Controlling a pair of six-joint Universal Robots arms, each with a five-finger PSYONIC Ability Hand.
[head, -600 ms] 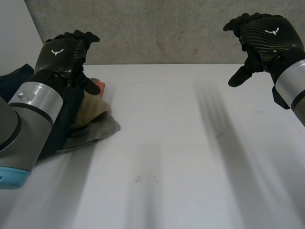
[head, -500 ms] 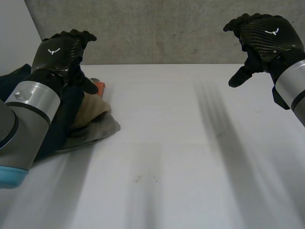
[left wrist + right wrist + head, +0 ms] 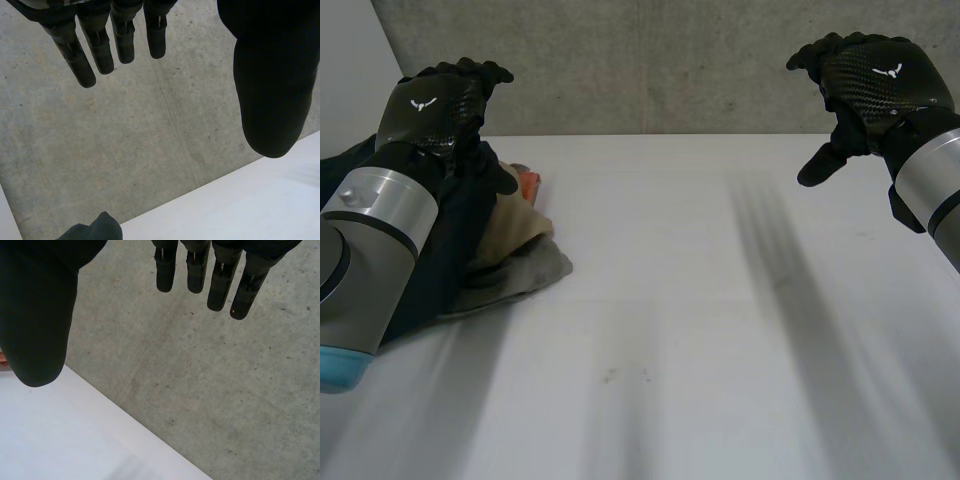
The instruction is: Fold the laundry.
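Nearest me the white table (image 3: 700, 340) lies bare, good room for spreading one garment flat. To do this step well, I judge, my left hand (image 3: 432, 105) should drop and pinch only the top layer. The laundry pile (image 3: 515, 255) (dark cloth over tan, grey and a bit of orange) sits heaped at the table's left, just beneath and beside that hand, which hovers released, fingers straight. My right hand (image 3: 875, 78) hangs slack and empty, well apart, before the concrete wall (image 3: 650, 60).
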